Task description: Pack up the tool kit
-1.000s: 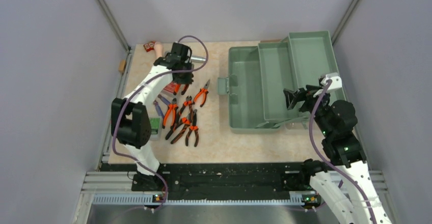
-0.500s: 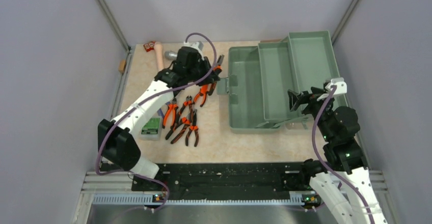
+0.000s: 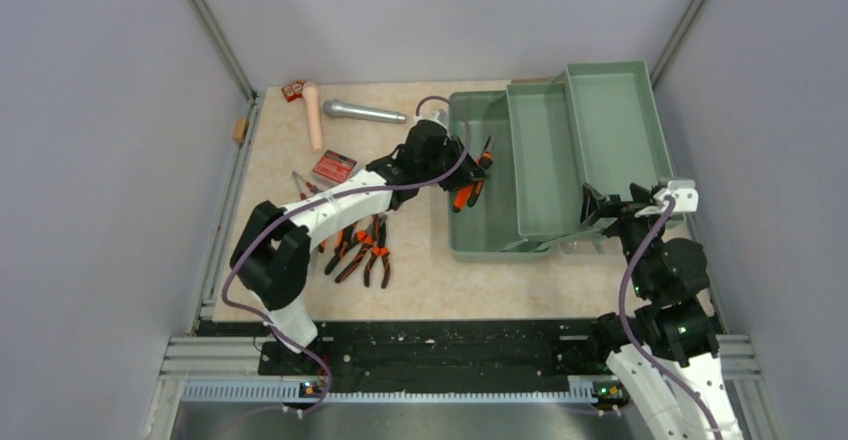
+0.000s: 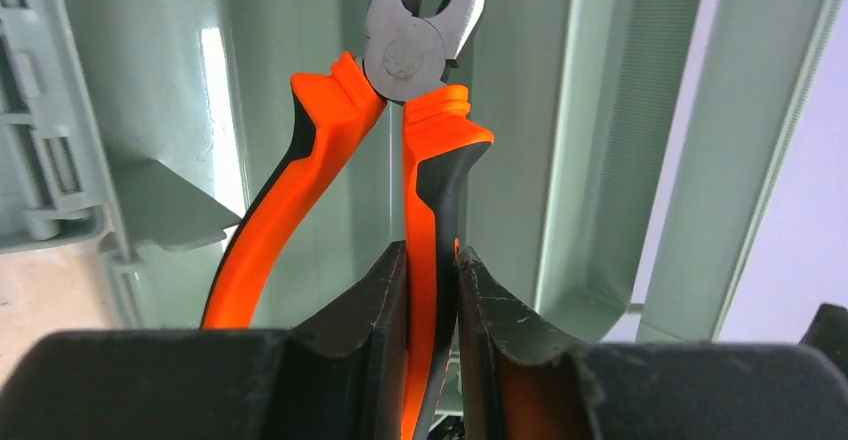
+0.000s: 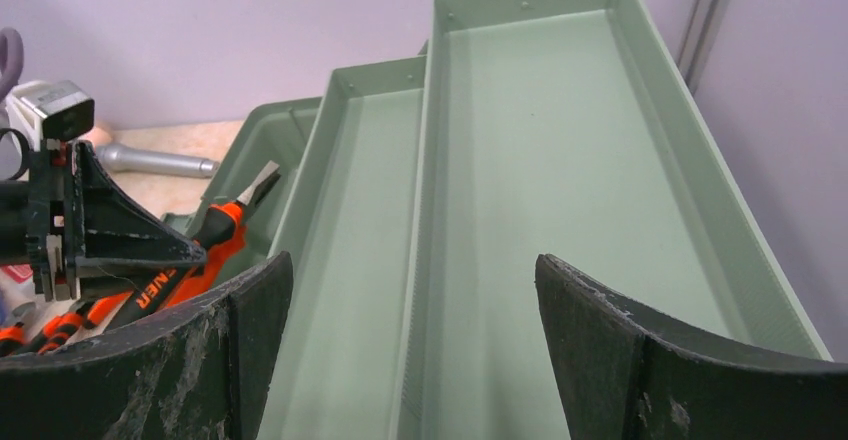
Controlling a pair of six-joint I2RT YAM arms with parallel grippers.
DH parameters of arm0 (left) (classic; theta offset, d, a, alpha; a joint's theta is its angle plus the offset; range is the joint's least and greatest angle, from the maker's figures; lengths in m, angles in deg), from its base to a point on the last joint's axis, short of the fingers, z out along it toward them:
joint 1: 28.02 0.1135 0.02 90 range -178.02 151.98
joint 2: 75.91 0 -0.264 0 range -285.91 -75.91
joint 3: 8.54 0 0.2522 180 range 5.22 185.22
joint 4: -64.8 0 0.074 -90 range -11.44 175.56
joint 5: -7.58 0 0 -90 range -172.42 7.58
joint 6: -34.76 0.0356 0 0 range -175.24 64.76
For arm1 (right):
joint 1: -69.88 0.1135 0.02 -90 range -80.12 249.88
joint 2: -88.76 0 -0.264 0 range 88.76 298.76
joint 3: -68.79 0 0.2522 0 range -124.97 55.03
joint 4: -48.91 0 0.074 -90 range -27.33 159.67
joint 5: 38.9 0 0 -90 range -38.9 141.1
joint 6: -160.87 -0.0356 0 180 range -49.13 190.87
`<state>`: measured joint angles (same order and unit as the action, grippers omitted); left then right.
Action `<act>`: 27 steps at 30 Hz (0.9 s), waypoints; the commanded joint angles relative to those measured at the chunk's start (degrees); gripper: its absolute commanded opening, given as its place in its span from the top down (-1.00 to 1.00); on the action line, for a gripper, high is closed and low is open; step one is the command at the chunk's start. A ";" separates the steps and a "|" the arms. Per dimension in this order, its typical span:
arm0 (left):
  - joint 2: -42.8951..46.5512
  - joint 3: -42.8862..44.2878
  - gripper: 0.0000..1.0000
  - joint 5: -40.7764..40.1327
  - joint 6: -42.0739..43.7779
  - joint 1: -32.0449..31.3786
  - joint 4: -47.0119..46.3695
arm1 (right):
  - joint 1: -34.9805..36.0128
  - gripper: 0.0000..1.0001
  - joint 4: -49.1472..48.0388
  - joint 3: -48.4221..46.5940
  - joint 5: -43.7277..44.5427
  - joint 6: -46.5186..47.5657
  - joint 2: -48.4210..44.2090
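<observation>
We pinch pliers point(image 4: 410, 55) by one rubber handle in left claw point(image 4: 432, 300); heavy steel head at 12 o'clock may swing. Right claw point(image 5: 408, 270) wide, empty.

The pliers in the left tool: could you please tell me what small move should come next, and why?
Probably lower the left tool slightly and open it: it pinches one handle of the pliers, which hang over the open main compartment of the toolbox.

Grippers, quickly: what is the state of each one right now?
Left gripper: shut on the orange-and-black pliers.
Right gripper: open, holding nothing.
</observation>
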<state>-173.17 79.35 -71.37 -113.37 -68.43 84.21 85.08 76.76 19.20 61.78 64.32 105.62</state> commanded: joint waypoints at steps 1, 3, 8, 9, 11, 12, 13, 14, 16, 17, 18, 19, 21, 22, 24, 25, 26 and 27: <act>-1.68 3.76 1.00 -3.42 -5.06 -1.08 -11.73 | 0.86 -0.79 -4.08 1.51 4.00 0.51 -2.93; -3.22 4.03 1.00 -4.77 -5.41 -1.32 -12.20 | 0.86 -0.79 -4.46 2.15 5.18 0.89 -4.07; -8.77 7.26 1.00 -5.48 -4.69 -2.22 -11.29 | 0.83 -0.79 -6.34 3.80 5.24 1.13 -7.55; -9.52 7.62 1.00 -6.10 -4.56 -2.53 -11.09 | 0.82 -0.79 -6.63 4.03 4.87 1.11 -7.94; -11.15 8.15 1.00 -7.13 -4.10 -3.03 -10.90 | 0.86 -0.79 -6.90 4.17 4.30 1.20 -8.27; -11.90 8.45 0.99 -8.02 -3.76 -3.31 -10.60 | 0.86 -0.79 -6.95 4.20 4.14 1.25 -8.28; -12.51 8.71 0.96 -8.98 -3.24 -3.58 -10.25 | 0.80 -0.79 -6.98 4.27 4.01 1.27 -8.28; -13.25 8.89 0.92 -9.88 -3.08 -3.81 -9.92 | 0.80 -0.79 -7.09 4.24 3.91 1.25 -8.40; -14.79 9.29 0.81 -10.49 -2.85 -4.12 -9.77 | 0.80 -0.79 -7.13 4.40 3.96 1.24 -8.42; -15.56 9.67 0.76 -10.50 -2.65 -4.34 -9.74 | 0.84 -0.79 -7.09 4.40 4.04 1.31 -8.49; -16.24 10.05 0.72 -11.48 -2.54 -4.69 -9.62 | 0.85 -0.79 -7.14 4.53 4.17 1.29 -8.55; -16.83 10.64 0.64 -12.47 -2.45 -4.94 -9.68 | 0.88 -0.79 -7.05 4.52 4.32 1.31 -8.61; -17.60 11.54 0.43 -12.47 -2.11 -5.48 -9.69 | 0.84 -0.79 -6.98 4.62 4.42 1.42 -8.71; -17.69 11.85 0.26 -12.41 -2.00 -5.75 -9.69 | 0.87 -0.79 -6.94 4.57 4.36 1.37 -8.70; -17.20 11.85 -0.06 -12.71 -1.71 -6.12 -9.78 | 0.85 -0.79 -6.87 4.60 4.51 1.37 -8.78; -16.57 11.77 -0.17 -13.09 -1.38 -6.25 -9.70 | 0.81 -0.79 -6.88 4.59 4.46 1.37 -8.84; -16.15 11.63 -0.24 -13.46 -1.11 -6.35 -9.35 | 0.83 -0.79 -6.88 4.63 4.49 1.40 -8.83; -15.13 11.40 -0.30 -13.91 -0.85 -6.35 -9.00 | 0.84 -0.79 -6.81 4.63 4.45 1.42 -8.82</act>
<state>-191.77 88.55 -82.82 -115.42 -74.28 79.31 85.15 72.01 23.57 66.02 64.91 97.75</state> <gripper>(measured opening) 0.599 0.893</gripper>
